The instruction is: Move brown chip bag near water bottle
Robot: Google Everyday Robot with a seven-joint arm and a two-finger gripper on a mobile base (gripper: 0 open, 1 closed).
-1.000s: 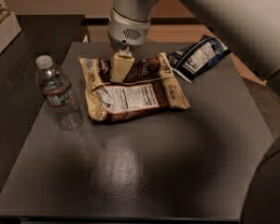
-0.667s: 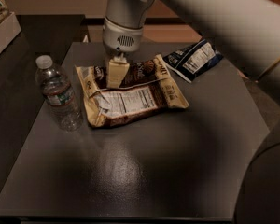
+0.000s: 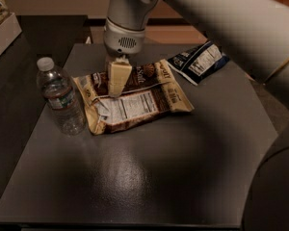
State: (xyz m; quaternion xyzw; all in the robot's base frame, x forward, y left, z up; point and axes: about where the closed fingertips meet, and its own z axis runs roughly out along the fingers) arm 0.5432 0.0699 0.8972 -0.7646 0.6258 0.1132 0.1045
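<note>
Status: brown chip bag shifted left, just beside water bottle | end effector opening over its upper middle

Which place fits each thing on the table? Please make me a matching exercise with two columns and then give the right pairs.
Things:
1. brown chip bag
2. water bottle
3. blue and white bag
4. gripper

Places:
A. upright near the left edge of the table
B. lying at the far right side of the table
C. lying flat just right of the bottle
D. low over the far part of the brown bag

Pairs: 1-C, 2-A, 3-B, 4-D
</note>
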